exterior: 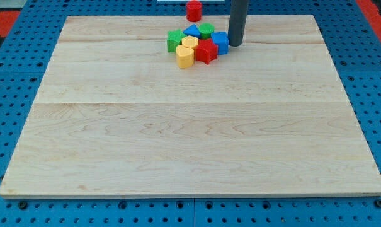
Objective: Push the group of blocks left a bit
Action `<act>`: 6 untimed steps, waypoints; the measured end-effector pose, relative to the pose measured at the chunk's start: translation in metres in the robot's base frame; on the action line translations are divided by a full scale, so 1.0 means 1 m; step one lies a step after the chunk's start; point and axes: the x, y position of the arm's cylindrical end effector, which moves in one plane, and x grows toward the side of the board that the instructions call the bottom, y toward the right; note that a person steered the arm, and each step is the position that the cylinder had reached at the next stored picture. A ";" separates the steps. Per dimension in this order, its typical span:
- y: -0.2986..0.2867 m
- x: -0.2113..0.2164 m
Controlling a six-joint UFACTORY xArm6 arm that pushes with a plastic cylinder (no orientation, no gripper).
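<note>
The group of blocks sits close to the far edge of the surface, a little right of that edge's middle: a green block on the view's left, a blue triangular block and a second green block behind, two yellow blocks and in front, a red star-like block beside them, and a blue block on the view's right. My tip stands just beside that blue block, on the view's right of the cluster, touching or nearly so; I cannot tell which. There is no pincer on this rod, so nothing spread or pressed together to report. A lone red block rests at the far edge, apart from the group. To do this well, I judge the push should run straight toward the left edge, slowly, through the cluster's middle line, since an off-centre push would likely spin the blue block aside and scatter the front yellow ones. A short stroke should suffice, stopping early.
</note>
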 end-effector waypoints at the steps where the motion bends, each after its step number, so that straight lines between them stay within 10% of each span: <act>1: 0.001 0.000; 6: -0.069 0.002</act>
